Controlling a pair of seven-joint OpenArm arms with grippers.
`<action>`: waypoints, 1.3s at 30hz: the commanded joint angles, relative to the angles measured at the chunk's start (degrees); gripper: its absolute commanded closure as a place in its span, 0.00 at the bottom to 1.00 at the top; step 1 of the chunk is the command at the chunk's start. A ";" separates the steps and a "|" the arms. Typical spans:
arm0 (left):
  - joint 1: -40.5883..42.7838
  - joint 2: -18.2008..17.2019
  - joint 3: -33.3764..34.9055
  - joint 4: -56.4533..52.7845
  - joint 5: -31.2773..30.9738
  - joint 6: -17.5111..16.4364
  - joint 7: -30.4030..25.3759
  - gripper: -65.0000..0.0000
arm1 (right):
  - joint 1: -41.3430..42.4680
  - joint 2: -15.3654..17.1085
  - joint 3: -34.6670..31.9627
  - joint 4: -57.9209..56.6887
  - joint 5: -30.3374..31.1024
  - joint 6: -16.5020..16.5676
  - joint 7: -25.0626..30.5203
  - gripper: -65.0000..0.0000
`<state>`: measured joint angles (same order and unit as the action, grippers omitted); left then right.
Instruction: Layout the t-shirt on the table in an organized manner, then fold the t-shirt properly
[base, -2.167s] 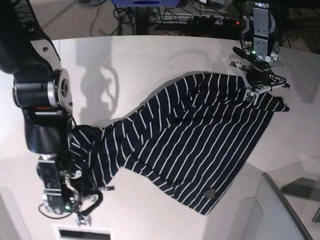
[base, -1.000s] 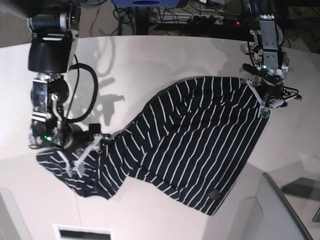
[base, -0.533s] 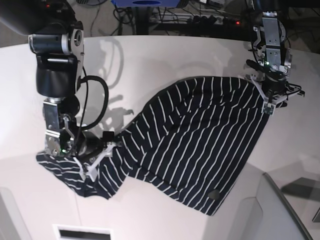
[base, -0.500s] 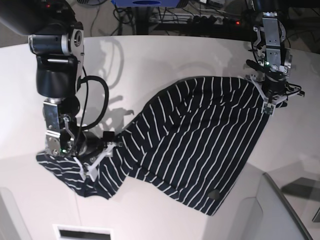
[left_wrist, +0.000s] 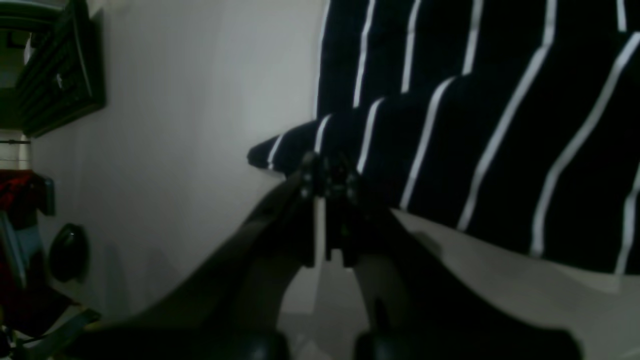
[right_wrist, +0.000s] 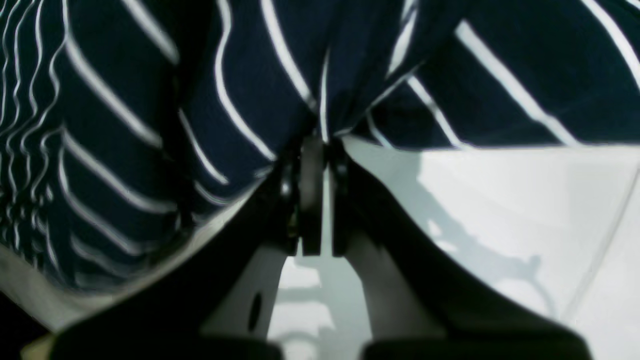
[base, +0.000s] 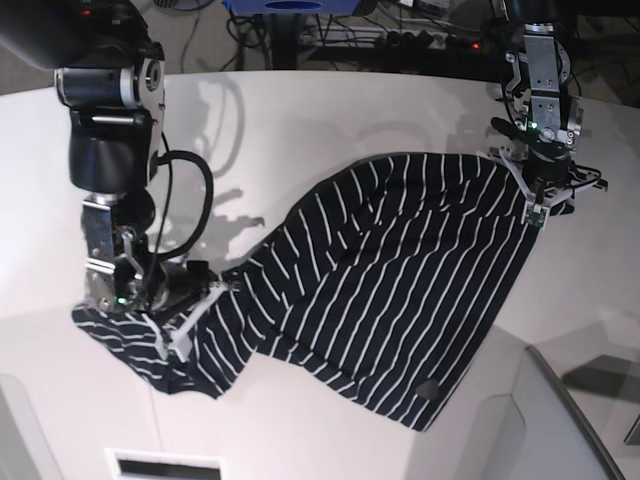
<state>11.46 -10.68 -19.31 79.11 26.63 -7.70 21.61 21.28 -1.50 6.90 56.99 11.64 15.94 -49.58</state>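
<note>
On the wide white surface (base: 300, 130) our dark navy white-striped cloth t-shirt (base: 400, 290) lies skewed. We are laying out: right pincer (base: 178, 318) and left pincer (base: 537, 207) both clamp its edges; next, we judge, pull apart.

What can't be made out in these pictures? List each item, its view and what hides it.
- T-shirt neckline and sleeves: base view, folded into bunched cloth.
- Cloth under the right gripper: base view, covered by the arm; right wrist view, stripes blurred.
- Left gripper contact with the hem: left wrist view, too dark.
- Small grey piece near the hem: base view, too small to identify.
- Table edges: partly cut off by every frame.
</note>
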 joint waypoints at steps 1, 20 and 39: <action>-0.52 -0.80 -0.25 0.93 0.22 0.72 -0.99 1.00 | 0.83 1.19 0.18 3.18 0.10 -0.16 -0.13 1.00; -26.01 6.15 10.39 -25.53 0.14 0.98 -1.78 1.00 | -9.54 4.53 0.44 19.18 0.10 -0.16 -11.38 1.00; -30.76 0.08 10.04 -47.16 0.14 8.72 -15.76 1.00 | -21.76 11.30 0.62 37.73 0.10 -0.08 -22.90 1.00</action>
<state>-19.44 -9.89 -9.02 32.29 26.87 1.56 1.26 -1.56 9.63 7.31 93.54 11.60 15.90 -72.95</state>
